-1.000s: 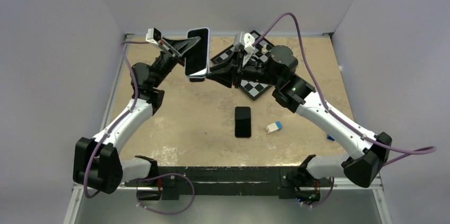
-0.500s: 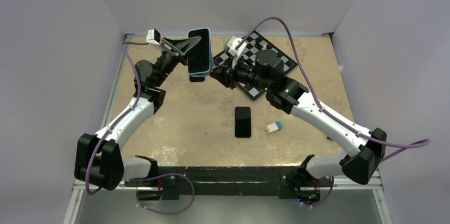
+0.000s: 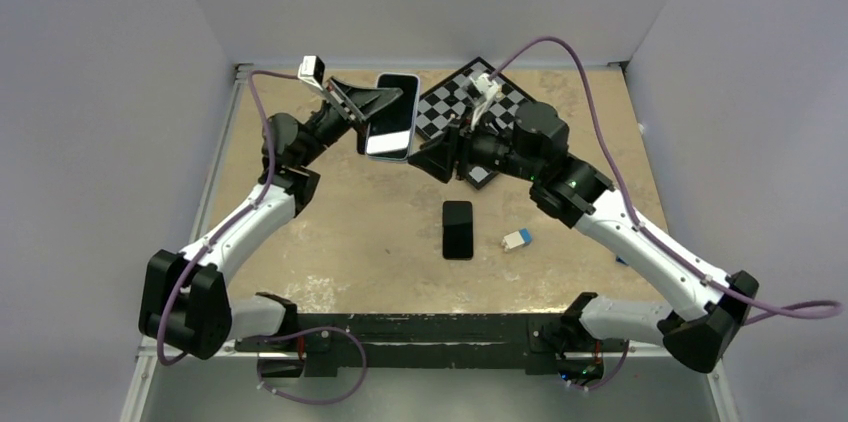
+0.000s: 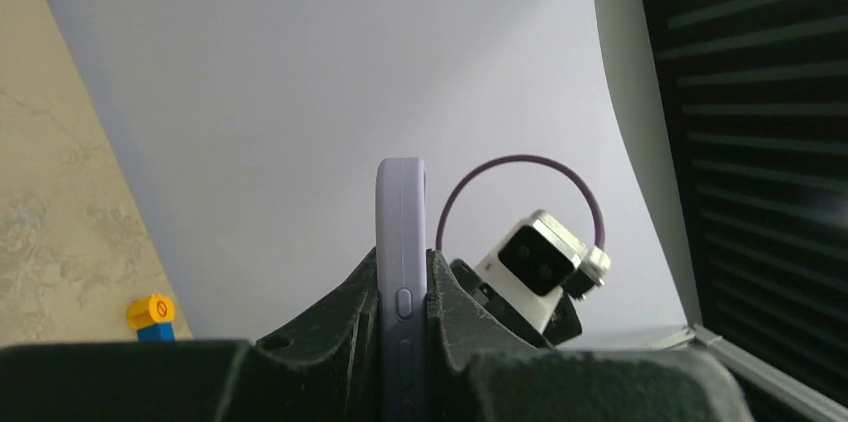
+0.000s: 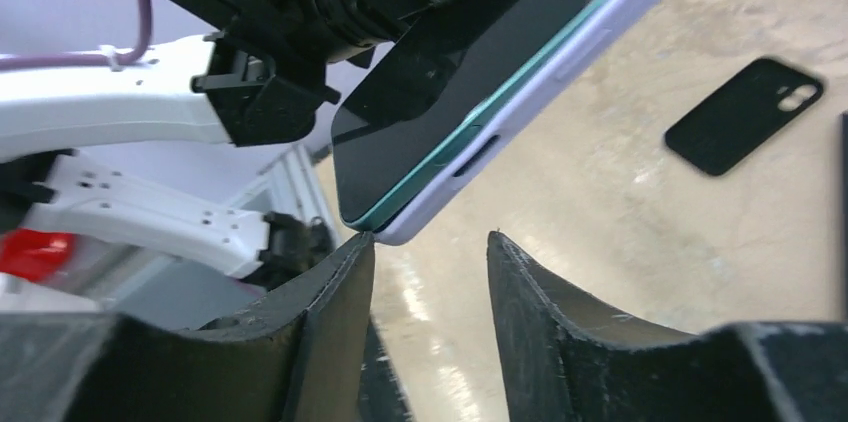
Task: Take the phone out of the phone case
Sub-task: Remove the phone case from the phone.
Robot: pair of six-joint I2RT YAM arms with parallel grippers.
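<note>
"So, what has the left gripper (image 4: 402,292) got?"

"It's clamped on the lilac case (image 4: 401,222), which shows edge-on between its fingers, and the phone (image 5: 420,112) sits inside. The pair hangs in the air at the upper centre of the overhead view, well off the table (image 3: 330,232)."

"And the right gripper (image 5: 430,252)?"

"Released. Its fingers stand apart with nothing between them. In its own camera the phone's lower corner sits just above the gap, nearer the left-hand finger. I see no contact."

"Which way does the phone lie?"

"In that view its long axis runs diagonally from lower left to upper right, with the dark screen facing upper left. In the overhead view the long axis runs nearly up and down the frame, and the right gripper sits just off the lower right end. That makes the right arm the free one and the one nearest the loose end. I'd judge the next move is to close on that bottom corner."

"What has changed?"

"A second ago the right fingers were narrower and close up at the phone's lower end. They have since opened and drawn back to the right, uncovering more of the checkerboard (image 3: 450,100). The left arm has tilted the phone. Its dark screen faced the overhead camera then, and still does, now with a bright reflection across its lower part. The spare black case (image 3: 458,229) and the small block (image 3: 516,239) haven't moved."
</note>
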